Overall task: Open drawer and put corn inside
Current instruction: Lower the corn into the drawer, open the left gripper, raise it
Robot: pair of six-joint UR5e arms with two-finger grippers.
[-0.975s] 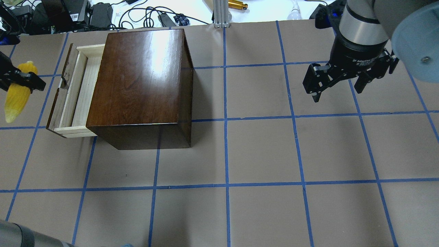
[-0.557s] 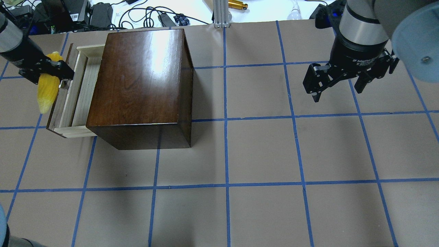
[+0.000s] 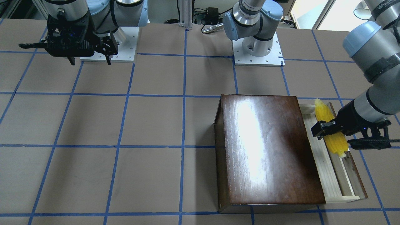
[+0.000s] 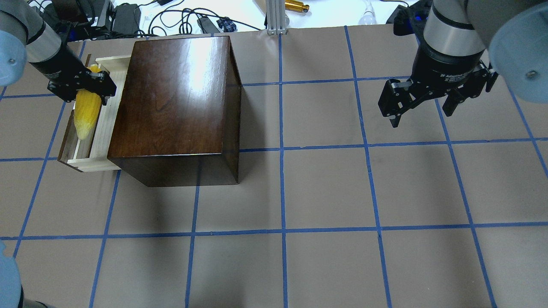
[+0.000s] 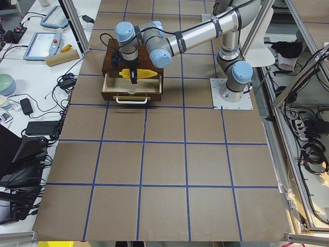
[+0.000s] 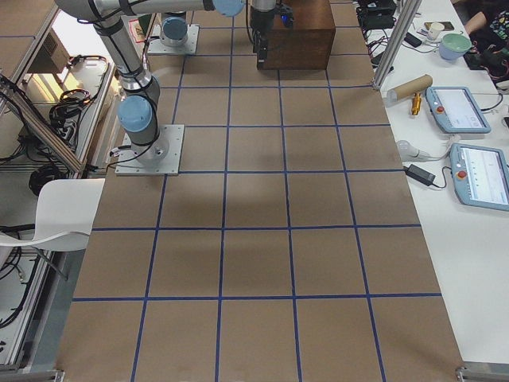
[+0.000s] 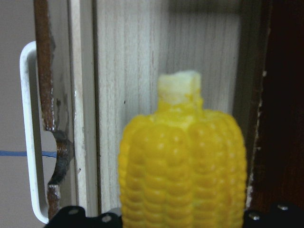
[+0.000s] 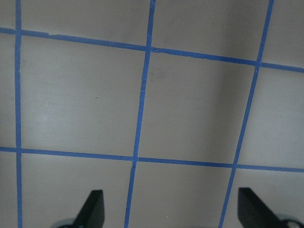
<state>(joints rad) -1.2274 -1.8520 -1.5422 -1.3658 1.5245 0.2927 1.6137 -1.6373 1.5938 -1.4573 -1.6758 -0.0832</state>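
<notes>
At the far left, the left gripper (image 4: pixel 82 90) has its fingers (image 4: pixel 105 85) pinching a bright yellow toy corn cob (image 4: pixel 87 112) across its middle. The corn lies lengthwise over the shallow pale-wood drawer (image 4: pixel 108 124), which is pulled out from the left side of a glossy dark-brown wooden box (image 4: pixel 171 94). In the left wrist view the cob's pale stub end hangs above the drawer's bare floor, with the thin metal pull (image 7: pixel 27 133) on the dark front panel just to its left; whether the corn touches the wood cannot be told. The box stands on the brown paper-covered desk (image 4: pixel 325 192), which is crossed by blue tape lines (image 4: pixel 282 188). Well apart to the right, the right gripper (image 4: pixel 421 116) hangs above bare desk, its fingers spread wide and holding nothing.
</notes>
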